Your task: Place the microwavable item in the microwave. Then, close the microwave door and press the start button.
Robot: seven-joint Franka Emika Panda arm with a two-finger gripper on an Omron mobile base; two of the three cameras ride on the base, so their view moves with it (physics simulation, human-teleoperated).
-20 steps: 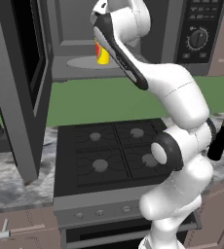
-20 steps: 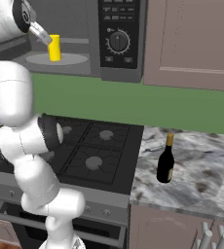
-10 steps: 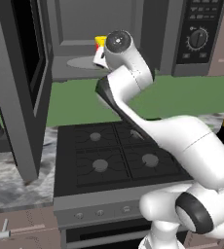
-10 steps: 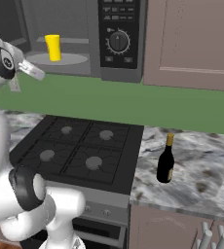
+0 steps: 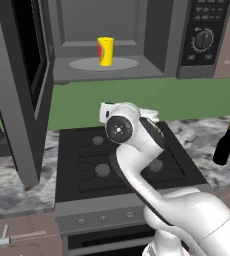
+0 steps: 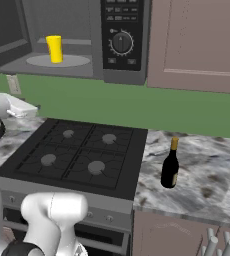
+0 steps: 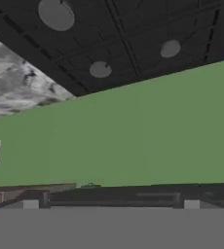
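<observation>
The yellow cup (image 5: 105,51) (image 6: 54,48), the microwavable item, stands upright on the round grey turntable plate (image 5: 124,64) inside the microwave (image 5: 162,37). The microwave door (image 5: 27,95) hangs wide open at the left. The black control panel with its round dial (image 5: 203,39) (image 6: 121,43) is right of the cavity. My gripper (image 7: 111,204) (image 6: 32,107) is low, over the stove and well below the cavity. It faces the green wall. Its fingertips (image 7: 31,204) stand far apart, open, with nothing between them.
A black four-burner stove (image 5: 117,160) (image 6: 72,155) lies under the arm. A dark wine bottle (image 5: 223,143) (image 6: 170,164) stands on the marble counter (image 6: 207,175) to its right. Brown cabinet doors (image 6: 197,40) hang right of the microwave.
The arm has drawn back out of the microwave cavity and dropped down over the stove. The cup stays standing on the turntable, free of the gripper.
</observation>
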